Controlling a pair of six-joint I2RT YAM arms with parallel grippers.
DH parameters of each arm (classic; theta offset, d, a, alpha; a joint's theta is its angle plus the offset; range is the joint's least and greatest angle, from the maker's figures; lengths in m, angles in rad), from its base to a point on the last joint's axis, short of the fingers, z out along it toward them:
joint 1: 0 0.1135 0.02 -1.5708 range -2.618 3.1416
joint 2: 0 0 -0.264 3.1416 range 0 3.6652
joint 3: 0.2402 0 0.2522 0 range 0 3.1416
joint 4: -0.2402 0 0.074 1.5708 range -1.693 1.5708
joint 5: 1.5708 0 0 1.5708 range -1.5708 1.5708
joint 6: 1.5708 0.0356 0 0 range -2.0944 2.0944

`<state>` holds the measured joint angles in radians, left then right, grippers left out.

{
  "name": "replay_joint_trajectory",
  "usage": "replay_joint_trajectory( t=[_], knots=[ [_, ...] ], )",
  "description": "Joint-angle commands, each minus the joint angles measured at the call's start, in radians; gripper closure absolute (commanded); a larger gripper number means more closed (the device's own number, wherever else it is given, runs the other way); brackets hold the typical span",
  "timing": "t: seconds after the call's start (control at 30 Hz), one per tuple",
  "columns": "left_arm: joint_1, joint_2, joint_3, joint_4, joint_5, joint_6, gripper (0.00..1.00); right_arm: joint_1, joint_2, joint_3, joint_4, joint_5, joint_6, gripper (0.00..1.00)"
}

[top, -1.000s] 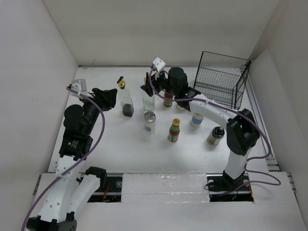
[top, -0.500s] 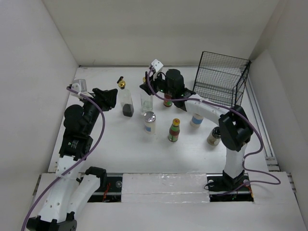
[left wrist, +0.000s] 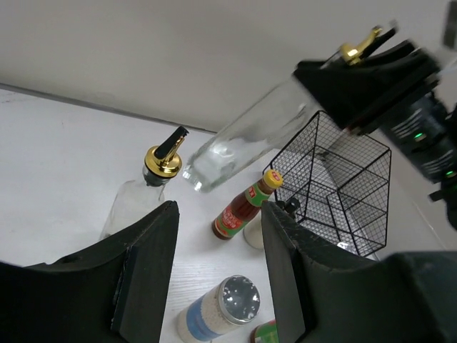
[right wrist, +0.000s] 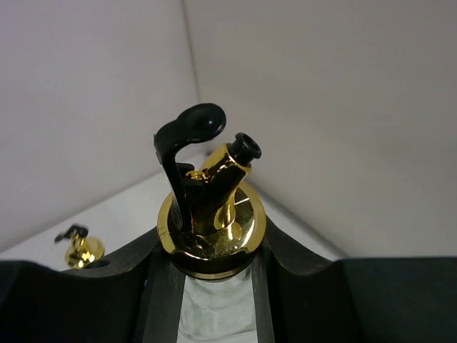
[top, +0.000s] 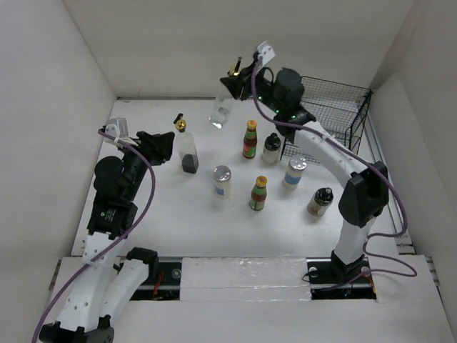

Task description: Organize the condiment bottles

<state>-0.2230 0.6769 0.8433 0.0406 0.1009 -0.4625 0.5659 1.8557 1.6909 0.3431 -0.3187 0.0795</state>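
Up by the back wall, the right hand (top: pixel 240 71) is clamped round the neck of one tall clear gold-spouted bottle (top: pixel 223 108), just under the spout. It holds it in the air, tilted w/ the base swung out to the left, well off the desk (top: pixel 171 214). Wrist cam shows a finger hugging each side of the neck, so the grip looks solid imo. Left hand (left wrist: pixel 218 236) is half open w/ nothing in it, hovering near the other gold-spouted bottle (top: pixel 187 151), which stands upright w/ something dark at the bottom. The rest stand loose across the middle: two orange-capped ones (top: pixel 250 139), a silver-lidded jar (top: pixel 223 181), a few more to the right, plus the wire basket (top: pixel 332 114) in the back right corner. So I'd call this the carry step, one bottle mid-transfer. Can't tell where it's headed tbh, prob the wire basket. Next move needs it tipped upright before it goes down in there w/o clipping the sides, then let go.
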Motion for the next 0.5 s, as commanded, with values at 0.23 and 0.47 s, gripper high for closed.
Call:
replay_joint_trajectory(
  t=[0.23, 0.47],
  knots=[
    [-0.004, -0.028, -0.004, 0.053, 0.023, -0.008, 0.54, -0.219, -0.125, 0.272, 0.014, 0.167, 0.011, 0.94],
    [-0.004, -0.008, -0.004, 0.053, 0.023, -0.008, 0.54, -0.362, -0.115, 0.383, -0.099, 0.188, 0.011, 0.94]
  ],
)
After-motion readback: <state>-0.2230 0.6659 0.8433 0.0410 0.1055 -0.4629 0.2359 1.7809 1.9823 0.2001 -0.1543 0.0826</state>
